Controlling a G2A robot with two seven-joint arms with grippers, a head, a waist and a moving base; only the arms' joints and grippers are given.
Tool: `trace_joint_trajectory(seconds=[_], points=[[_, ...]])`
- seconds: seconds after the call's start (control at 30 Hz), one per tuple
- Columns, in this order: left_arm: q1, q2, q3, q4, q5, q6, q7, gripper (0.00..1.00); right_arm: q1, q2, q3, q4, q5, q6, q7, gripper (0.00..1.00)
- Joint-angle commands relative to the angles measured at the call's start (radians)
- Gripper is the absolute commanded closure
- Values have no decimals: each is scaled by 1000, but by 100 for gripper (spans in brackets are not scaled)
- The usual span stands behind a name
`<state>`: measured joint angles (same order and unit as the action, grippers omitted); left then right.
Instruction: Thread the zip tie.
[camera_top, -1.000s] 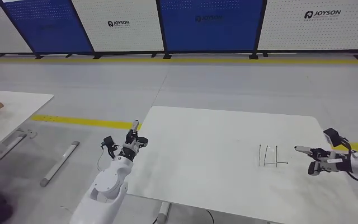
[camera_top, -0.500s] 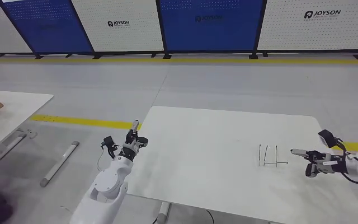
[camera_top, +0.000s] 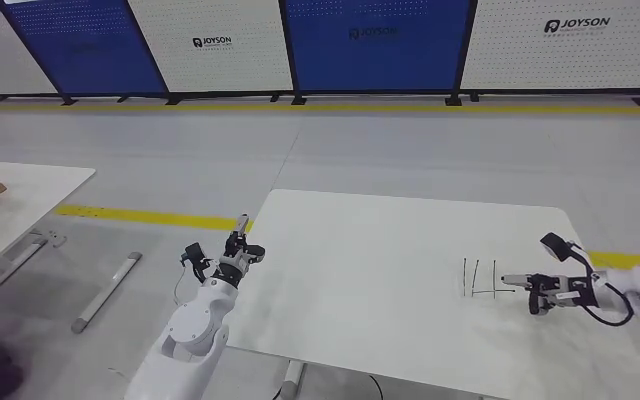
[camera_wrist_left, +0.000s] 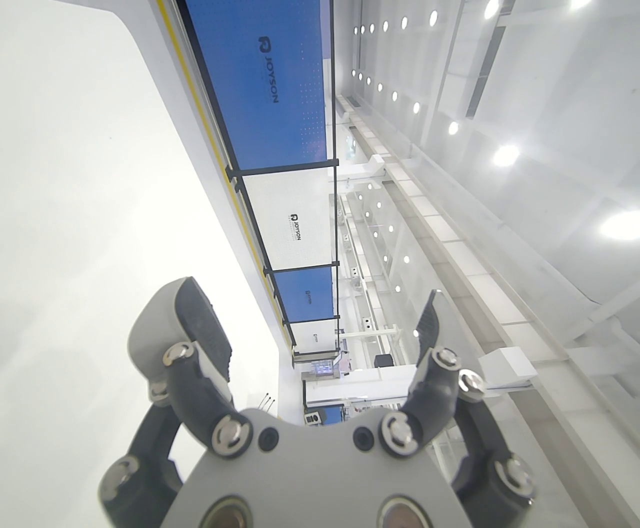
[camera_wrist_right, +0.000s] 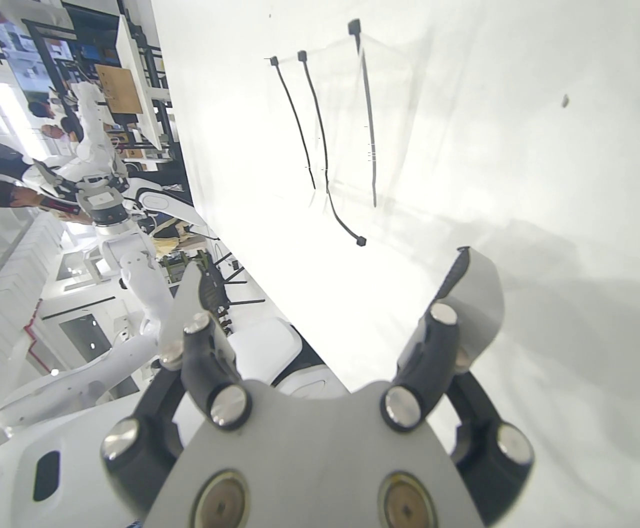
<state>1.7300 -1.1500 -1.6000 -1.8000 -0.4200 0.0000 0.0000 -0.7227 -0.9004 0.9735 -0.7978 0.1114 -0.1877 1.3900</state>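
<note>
Black thin plastic zip ties lie bunched near the right side of the white flat table in top view, w/ right gripper just beside them and left gripper well apart at the opposite edge. Left wrist view: jaws spread, nothing held. Right wrist view: jaws spread & empty too; risk imo is that one tie lies across the others, flat on the table, so a pinch may drag several or skid off.

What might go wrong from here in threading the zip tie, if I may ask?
The zip ties lie close together, one across the others, so the right gripper, jaws open beside them, may catch two or drag the rest. They lie thin and flat on the table, so a pinch could slip off.
</note>
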Motion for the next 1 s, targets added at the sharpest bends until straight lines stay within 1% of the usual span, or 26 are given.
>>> trace_joint_trajectory(seconds=[0.0, 0.2, 0.27, 0.3, 0.43, 0.57, 0.7, 0.77, 0.8, 0.83, 0.87, 0.93, 0.97], points=[[0, 0, 0, 0, 0, 0, 0, 0, -1, 0, 1, -1, -1, 3, 0, 0], [0, 0, 0, 0, 0, 0, 0, 0, -1, 0, 1, -1, -1, 3, 0, 0], [0, 0, 0, 0, 0, 0, 0, 0, -6, -1, -2, -1, -11, 20, -23, 0], [0, 0, 0, 0, 0, 0, 0, 0, -14, -4, -6, -22, 6, 20, -18, 0], [0, 0, 0, 0, 0, 0, 0, 0, -12, -1, 11, -17, 40, 12, 0, 0], [0, 0, 0, 0, 0, 0, 0, 0, -6, -1, -4, -18, 25, 33, 0, 0], [0, 0, 0, 0, 0, 0, 0, 0, 7, -5, -22, -1, 22, 45, 0, 0], [0, 0, 0, 0, 0, 0, 0, 0, 15, -9, -32, 10, 22, 46, 0, 14], [0, 0, 0, 0, 0, 0, 0, 0, 18, -10, -36, 17, 24, 47, 0, 24], [0, 0, 0, 0, 0, 0, 0, 0, 22, -12, -40, 22, 25, 48, 0, 42], [0, 0, 0, 0, 0, 0, 0, 0, 26, -15, -47, 30, 27, 50, 0, 44], [0, 0, 0, 0, 0, 0, 0, 0, 34, -19, -57, 43, 31, 59, 0, 54], [0, 0, 0, 0, 0, 0, 0, 0, 39, -21, -65, 52, 32, 61, 0, 56]])
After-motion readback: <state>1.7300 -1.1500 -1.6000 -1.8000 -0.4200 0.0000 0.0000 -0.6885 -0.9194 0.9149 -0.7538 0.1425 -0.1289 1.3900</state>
